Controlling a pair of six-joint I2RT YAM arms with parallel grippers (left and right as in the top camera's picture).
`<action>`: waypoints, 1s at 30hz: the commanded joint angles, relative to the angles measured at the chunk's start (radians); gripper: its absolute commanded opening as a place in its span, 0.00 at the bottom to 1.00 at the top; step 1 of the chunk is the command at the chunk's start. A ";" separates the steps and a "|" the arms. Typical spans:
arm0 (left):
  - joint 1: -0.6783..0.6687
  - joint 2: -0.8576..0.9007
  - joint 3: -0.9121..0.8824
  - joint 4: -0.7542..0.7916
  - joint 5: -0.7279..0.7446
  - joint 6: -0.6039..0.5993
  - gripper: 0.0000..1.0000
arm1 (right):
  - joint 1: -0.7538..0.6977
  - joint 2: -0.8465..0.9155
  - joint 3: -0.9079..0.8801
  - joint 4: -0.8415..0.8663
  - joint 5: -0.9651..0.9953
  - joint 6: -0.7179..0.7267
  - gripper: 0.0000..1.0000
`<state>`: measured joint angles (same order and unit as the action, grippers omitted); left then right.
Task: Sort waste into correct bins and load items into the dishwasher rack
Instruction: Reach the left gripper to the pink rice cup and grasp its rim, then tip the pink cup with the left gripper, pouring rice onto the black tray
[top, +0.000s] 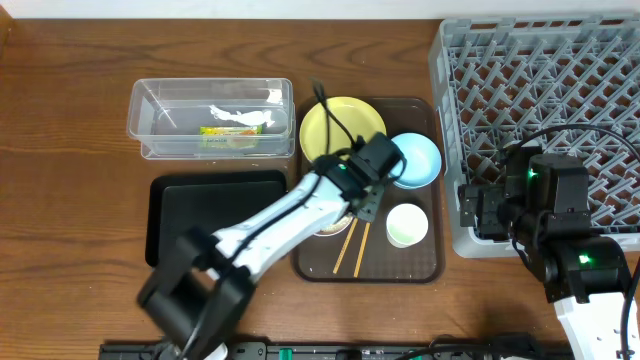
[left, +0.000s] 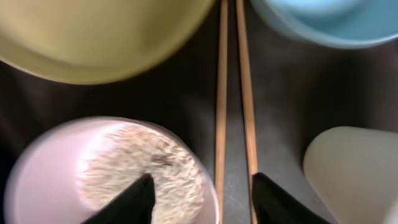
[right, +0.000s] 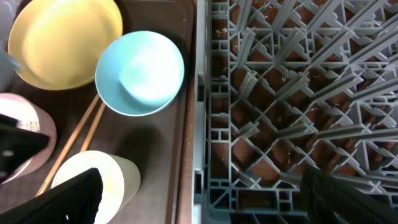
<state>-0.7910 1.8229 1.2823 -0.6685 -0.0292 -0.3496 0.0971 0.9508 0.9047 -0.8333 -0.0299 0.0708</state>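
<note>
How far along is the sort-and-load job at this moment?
Done: the wrapper lies in the clear tub. In hand: the left claw, open, hovers over the pinkish bowl holding the rice scraps, gripping nothing. Left: the scraps need binning, and the yellow plate, blue bowl, cup, chopsticks and that bowl are all on the brown tray; the rack holds no dishes.

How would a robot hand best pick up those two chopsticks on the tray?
Probably from straight above, near their middle, pinching across both sticks. The chopsticks lie flat and side by side on the tray, with the pink bowl and the cup close beside them.
</note>
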 joint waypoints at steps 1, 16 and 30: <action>0.000 0.063 -0.010 -0.001 -0.009 -0.029 0.43 | 0.007 -0.002 0.023 0.000 -0.005 0.006 0.99; 0.005 -0.004 -0.008 -0.028 -0.009 -0.029 0.06 | 0.007 -0.002 0.023 -0.002 -0.004 0.006 0.99; 0.293 -0.302 -0.009 -0.219 0.249 0.037 0.06 | 0.007 -0.002 0.023 0.000 -0.001 0.002 0.99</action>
<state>-0.5880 1.5417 1.2812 -0.8635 0.0788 -0.3618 0.0971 0.9508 0.9047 -0.8337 -0.0299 0.0708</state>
